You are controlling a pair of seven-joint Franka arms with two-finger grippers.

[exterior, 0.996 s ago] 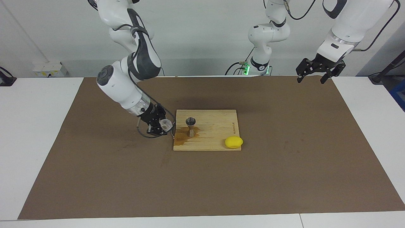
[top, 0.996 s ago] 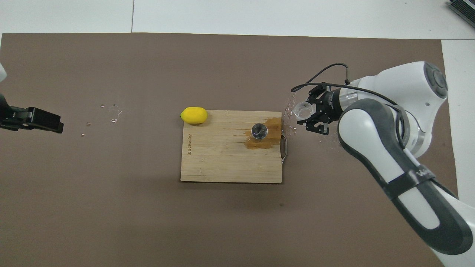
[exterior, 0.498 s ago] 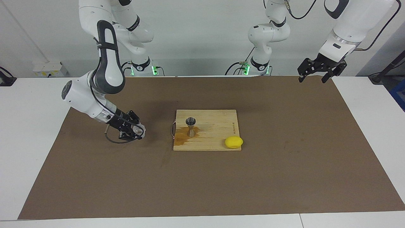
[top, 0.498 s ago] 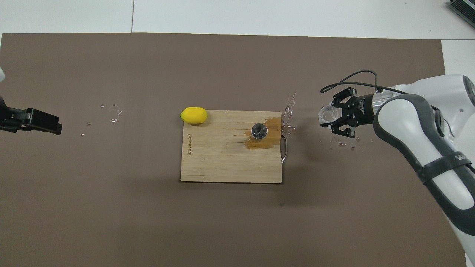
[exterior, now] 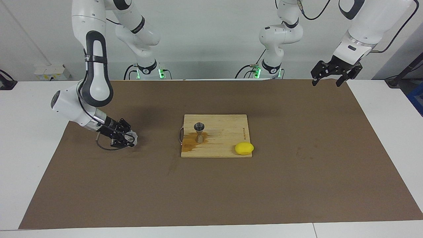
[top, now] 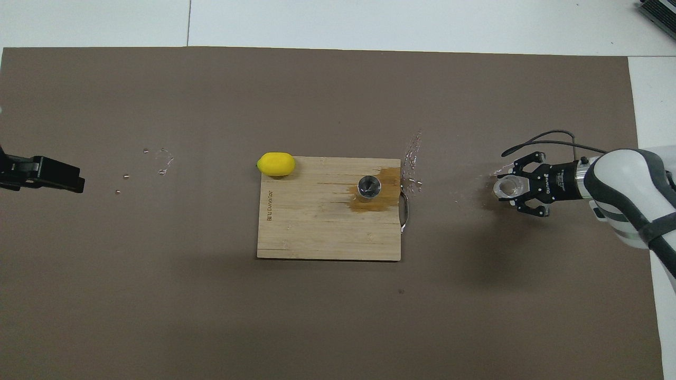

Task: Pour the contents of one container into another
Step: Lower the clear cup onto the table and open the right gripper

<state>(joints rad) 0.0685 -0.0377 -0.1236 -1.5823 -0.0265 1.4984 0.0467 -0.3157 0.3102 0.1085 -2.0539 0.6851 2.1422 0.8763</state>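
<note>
Facing view: the right pincer [exterior: 128, 138] grips the glass cup [exterior: 132, 137] low over the brown mat toward the right arm's end, well apart from the steel jigger [exterior: 199, 132] standing upright on the cutting board [exterior: 224, 132] in a wet stain, evidently a set-down after pouring; the left pincer [exterior: 330, 73] waits open, raised over the mat's corner. Overhead view: the cup [top: 507, 187] shows mouth-up, a lemon [top: 275, 163] touches the board's edge, and the board's printed brand [top: 270, 206] is unreadable.
</note>
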